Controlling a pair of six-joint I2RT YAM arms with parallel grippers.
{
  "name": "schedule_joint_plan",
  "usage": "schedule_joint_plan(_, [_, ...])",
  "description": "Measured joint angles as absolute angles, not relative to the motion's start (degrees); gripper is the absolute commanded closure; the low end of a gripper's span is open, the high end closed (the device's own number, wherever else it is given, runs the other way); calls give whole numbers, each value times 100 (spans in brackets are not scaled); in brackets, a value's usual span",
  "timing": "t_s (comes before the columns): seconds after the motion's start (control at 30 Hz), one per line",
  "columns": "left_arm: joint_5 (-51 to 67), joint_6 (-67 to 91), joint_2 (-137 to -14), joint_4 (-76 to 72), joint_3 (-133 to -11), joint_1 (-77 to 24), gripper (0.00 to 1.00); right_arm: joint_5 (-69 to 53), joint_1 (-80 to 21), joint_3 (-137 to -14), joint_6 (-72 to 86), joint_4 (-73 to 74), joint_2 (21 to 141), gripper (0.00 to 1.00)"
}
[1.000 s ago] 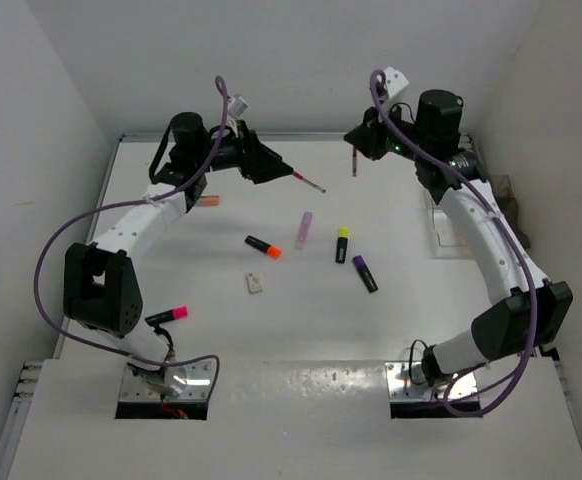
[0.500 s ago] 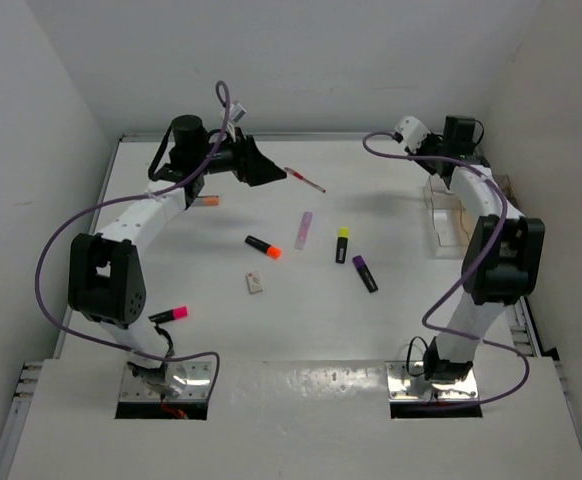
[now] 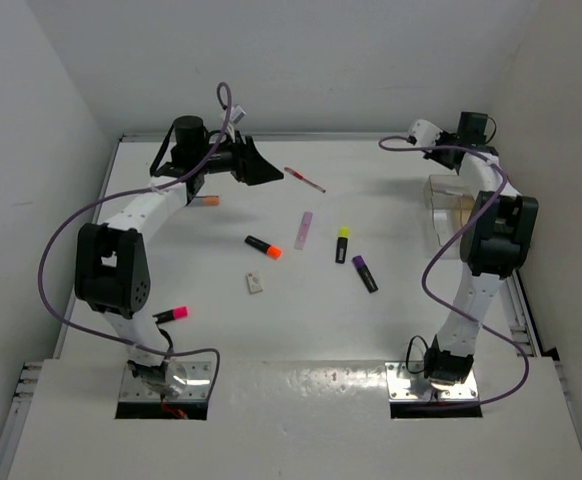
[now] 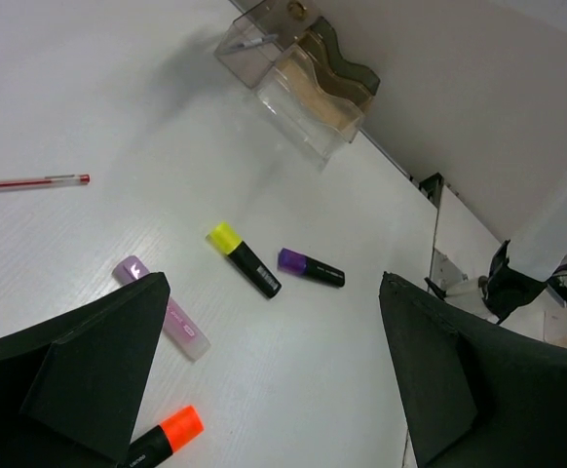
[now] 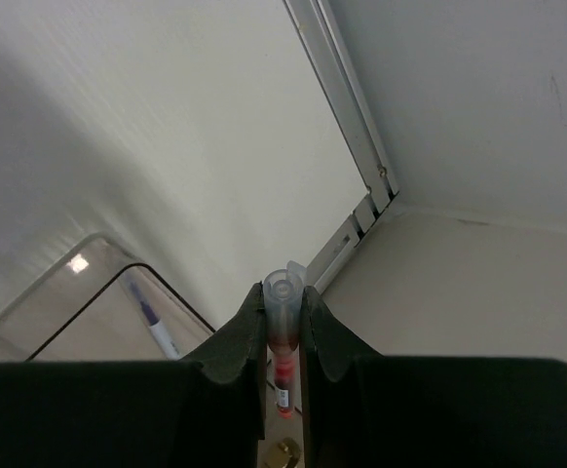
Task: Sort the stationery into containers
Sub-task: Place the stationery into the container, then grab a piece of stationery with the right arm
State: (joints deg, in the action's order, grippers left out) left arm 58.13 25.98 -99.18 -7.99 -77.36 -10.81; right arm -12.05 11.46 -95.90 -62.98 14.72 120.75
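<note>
The right gripper [image 5: 283,310] is clenched on a thin clear-barrelled pen with a red core [image 5: 283,370], held on end over the far right corner of the white table [image 3: 401,320]. A small printed label low on its barrel is too small to read. Below and to the left of it in the right wrist view lies a smoky clear box with rounded corners [image 5: 108,330], with a blue-tipped white pen [image 5: 155,320] inside. Whether the held pen hangs directly over that box cannot be told. The left gripper [image 3: 266,170] stands released above the far left of the table, its black fingers [image 4: 98,370] wide apart and holding nothing. Just beyond its tips lies a thin red pen with a clear end [image 3: 304,180]. Mid-table, all apart from one another, lie a pale lilac marker [image 3: 304,230] with print too blurred to read, a black highlighter with an orange cap [image 3: 264,246], a black highlighter with a yellow cap [image 3: 342,244] and a black highlighter with a purple cap [image 3: 364,273]. A tiny white eraser [image 3: 255,284] lies near the orange-capped one. A black highlighter with a pink cap [image 3: 171,315] lies beside the left arm's lower link. In the left wrist view, a clear shallow rectangular tray [image 4: 308,112] sits against the smoky box at the table's edge.
</note>
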Motion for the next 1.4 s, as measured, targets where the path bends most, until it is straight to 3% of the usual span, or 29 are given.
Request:
schedule_joint_plan(0.3, [5756,2418,-10086,-550,-8064,-1066,5,-1221,1302,-9358,-6318,1597,12134,91])
schedule_joint_plan(0.4, [5760,2421,-10180,-539,-8156,-1066,5,-1223,1343,-9286,-6322,1811,12136,78])
schedule_joint_plan(0.43, [5756,2421,-10208,-539,-8171,-1066,5,-1223,1358,-9279,-6322,1844,12134,68])
schedule_joint_plan(0.53, [5736,2421,-10245,-510,-8176,-1066,4,-1236,1393,-9279,-6300,1865,12134,54])
schedule_joint_plan(0.6, [5714,2401,-10248,-493,-8176,-1066,4,-1243,1409,-9279,-6228,1852,12134,50])
schedule_joint_plan(0.83, [5649,2287,-10248,-368,-8176,-1066,5,-1396,1369,-9336,-5155,1831,11985,58])
schedule_joint_plan(0.97, [5642,2298,-10250,-368,-8176,-1066,7,-1669,1057,-10064,-4064,2115,11874,64])
schedule_joint_plan(1.23, [5682,2346,-10287,-434,-8176,-996,3,-2119,-709,-10986,-1872,2027,11856,49])
schedule_joint_plan(1.4, [5846,2329,-10315,-355,-8208,-703,0,-2250,-1420,-11393,-1037,1920,12610,43])
